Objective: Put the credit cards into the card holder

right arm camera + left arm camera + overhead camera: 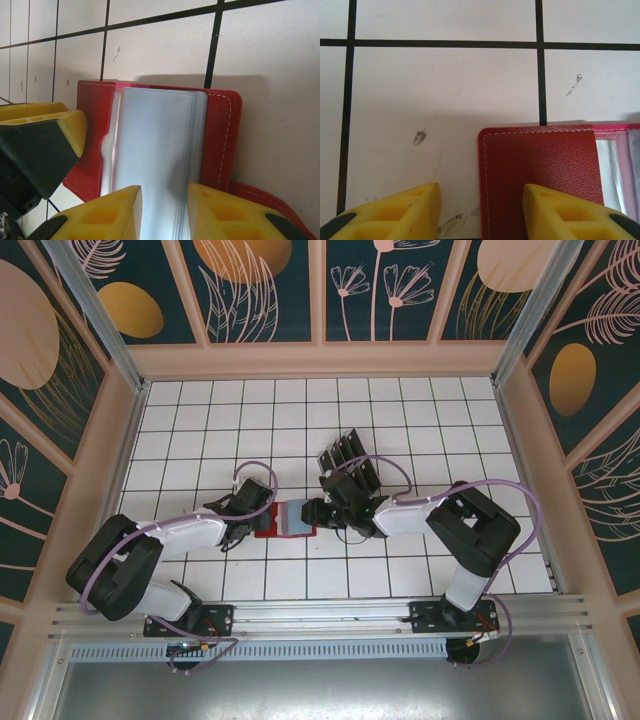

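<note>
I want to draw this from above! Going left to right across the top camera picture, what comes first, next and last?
left arm's elbow → left gripper → red card holder → right gripper → right arm's elbow

Probably a robotics lab cell, white gridded table [200, 420], floral wall panels [260, 290] (aluminium-framed), mounting rail [320, 612] along near edge

No legible text, labels, brands or numbers on anything.
</note>
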`<state>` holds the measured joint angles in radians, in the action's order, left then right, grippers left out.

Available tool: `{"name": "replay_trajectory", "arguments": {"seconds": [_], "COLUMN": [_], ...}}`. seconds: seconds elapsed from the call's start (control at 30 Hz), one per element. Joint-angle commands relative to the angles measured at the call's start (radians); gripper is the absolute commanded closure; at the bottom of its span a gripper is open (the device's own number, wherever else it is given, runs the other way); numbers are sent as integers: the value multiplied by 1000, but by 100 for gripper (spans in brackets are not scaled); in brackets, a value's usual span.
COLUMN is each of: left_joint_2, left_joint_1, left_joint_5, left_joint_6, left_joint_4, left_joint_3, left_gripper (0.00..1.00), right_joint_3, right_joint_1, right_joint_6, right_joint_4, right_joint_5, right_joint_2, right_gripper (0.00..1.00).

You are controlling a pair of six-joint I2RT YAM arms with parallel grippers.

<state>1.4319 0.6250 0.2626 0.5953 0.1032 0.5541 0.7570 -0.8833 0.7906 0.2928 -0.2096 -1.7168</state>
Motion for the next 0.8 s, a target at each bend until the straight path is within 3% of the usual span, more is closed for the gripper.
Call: {"name": "replay_trajectory", "arguments": {"seconds": [0.0, 0.77], "left_joint_2": [18, 12], "left_joint_1": [7, 7], "left_joint_5": [-7, -15], "left_joint_6": [0, -9], "left_joint_4": [-7, -11], "left_joint_3": [-5, 0], "left_gripper": [53, 53], "right_joint_3": [7, 110], "right_joint_1": [4, 6], "right_joint_6": [-27, -89], "right_joint_4": [-26, -80], "right_joint_5": [28, 13], "right_joint_2": [63, -36], "right_gripper": [70, 64]}}
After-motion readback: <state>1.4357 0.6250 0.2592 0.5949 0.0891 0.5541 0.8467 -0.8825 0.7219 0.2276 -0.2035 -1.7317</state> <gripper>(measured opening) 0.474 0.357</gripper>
